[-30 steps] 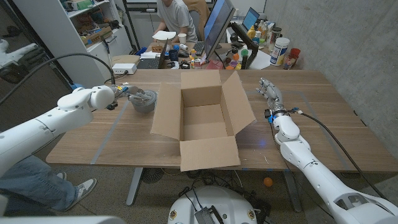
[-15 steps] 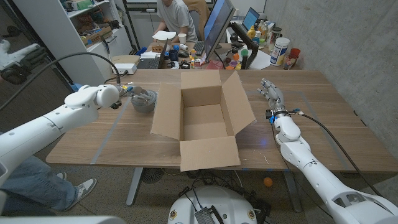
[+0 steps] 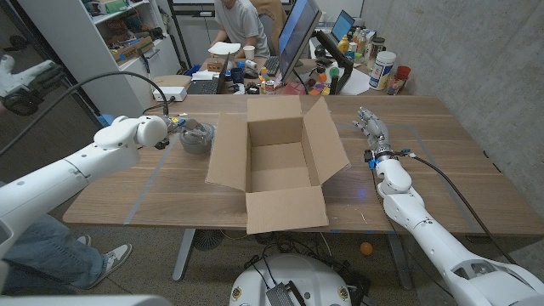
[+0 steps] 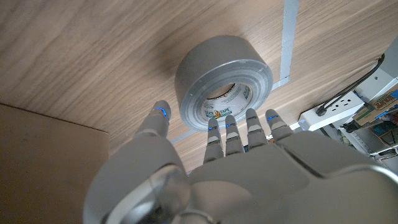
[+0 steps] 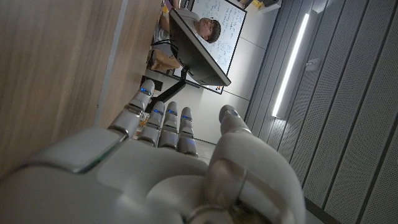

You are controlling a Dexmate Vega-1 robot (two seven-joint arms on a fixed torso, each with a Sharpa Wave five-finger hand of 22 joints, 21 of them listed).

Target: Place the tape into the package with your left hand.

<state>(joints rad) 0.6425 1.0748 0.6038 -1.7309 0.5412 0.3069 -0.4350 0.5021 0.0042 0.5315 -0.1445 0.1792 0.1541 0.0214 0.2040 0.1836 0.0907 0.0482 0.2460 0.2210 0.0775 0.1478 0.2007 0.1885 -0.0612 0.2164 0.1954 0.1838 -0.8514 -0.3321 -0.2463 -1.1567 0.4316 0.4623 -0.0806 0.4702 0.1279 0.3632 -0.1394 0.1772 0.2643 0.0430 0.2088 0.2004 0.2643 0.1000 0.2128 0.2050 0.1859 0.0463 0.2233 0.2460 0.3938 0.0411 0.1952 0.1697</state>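
**Reaching for the duct tape: grasp not yet made**

Judging from the left wrist view, the left robot hand [image 4: 205,174] is held spread over the grey duct tape roll [image 4: 222,83]; the fingertips [image 4: 212,132] sit at its near rim and nothing is gripped. In the head view the roll [image 3: 196,137] lies flat on the wooden table [image 3: 442,161], just beside the left flap of the open cardboard box [image 3: 276,166], with the left robot hand [image 3: 172,127] right at it.

Handling, as a judgement: the roll is likely stiff, moderately heavy, not fragile. The outer wrap looks smooth and may slip. A pinch through the core hole, thumb inside and fingers outside, is probably best; a span across the outer wall is the alternative.

The table is smooth wood grain with a pale tape line running under the roll. The box flap stands raised between roll and box, so lift clearance will be needed.

The right robot hand [image 3: 369,125] is seen spread, holding nothing, near the box's right flap. Behind the table a cluttered desk, monitors and a person are seen.
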